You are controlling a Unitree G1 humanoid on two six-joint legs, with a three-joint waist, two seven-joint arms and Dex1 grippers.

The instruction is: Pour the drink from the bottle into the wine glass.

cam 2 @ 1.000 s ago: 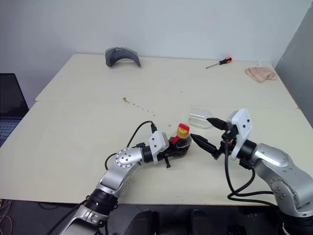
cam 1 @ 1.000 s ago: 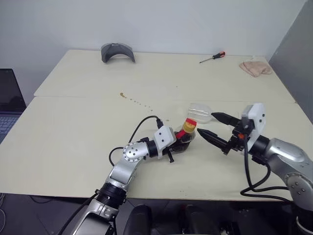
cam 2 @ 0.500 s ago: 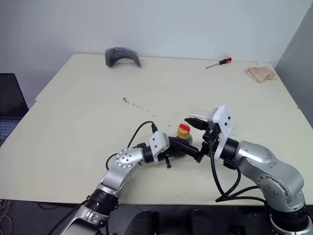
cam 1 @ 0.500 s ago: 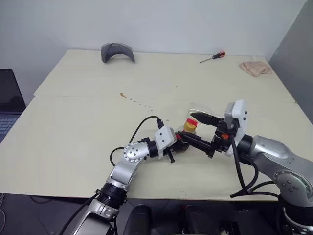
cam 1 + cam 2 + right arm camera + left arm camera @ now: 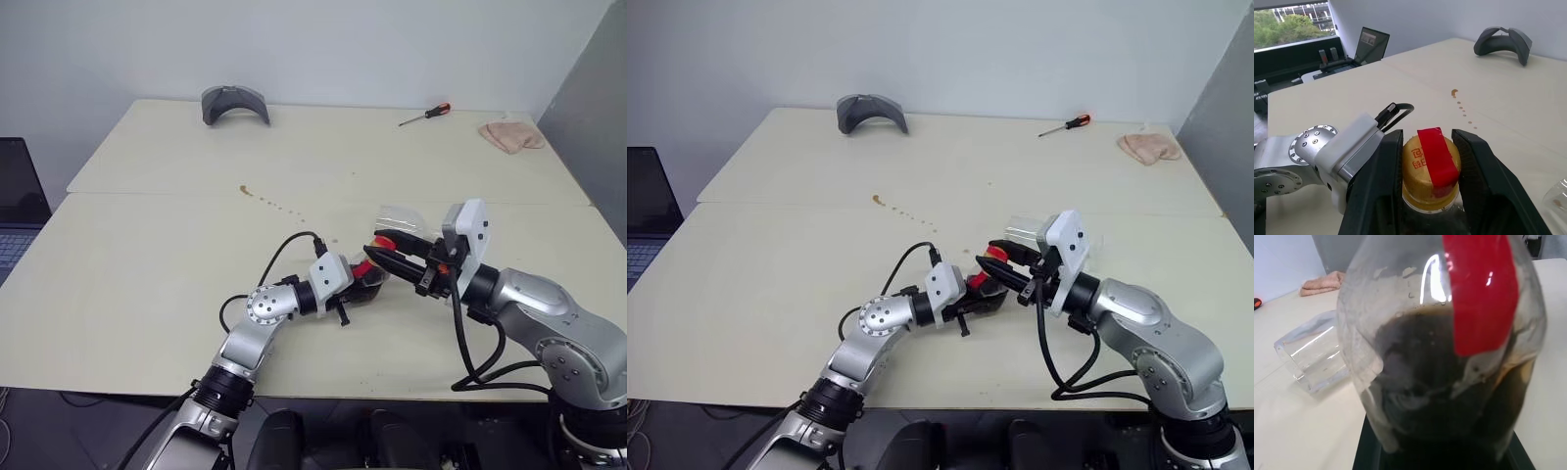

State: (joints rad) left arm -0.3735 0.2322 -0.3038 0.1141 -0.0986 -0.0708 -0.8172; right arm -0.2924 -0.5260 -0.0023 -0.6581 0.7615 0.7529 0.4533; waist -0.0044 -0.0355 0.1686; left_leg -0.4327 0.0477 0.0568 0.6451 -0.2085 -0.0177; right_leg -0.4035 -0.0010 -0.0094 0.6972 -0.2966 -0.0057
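**A:** Bottle (image 5: 369,279) first, from the head cameras: it is standing upright near the middle of the desk (image 5: 147,255), long axis vertical, neck pointing up. The left pincer (image 5: 361,284) is reaching level from the left and is clamped on its squat body.

**B:** And the right pincer (image 5: 384,253)?

**A:** It is coming in level from the right, above the left one, its two fingers straddling the top of the bottle. So the right arm is nearer the cap, the left nearer the body. The wine glass (image 5: 402,223) is lying on its side just behind them.

**B:** Left wrist camera?

**A:** The drink (image 5: 1449,396) is filling the lower part of the body, a red strap (image 5: 1476,289) is running down the side, and the glass is lying beyond on the desk.

**B:** Right wrist camera?

**A:** The yellow cap (image 5: 1430,166) is sitting between the two black fingers (image 5: 1382,181), closed in against its sides; I judge unscrewing is next.
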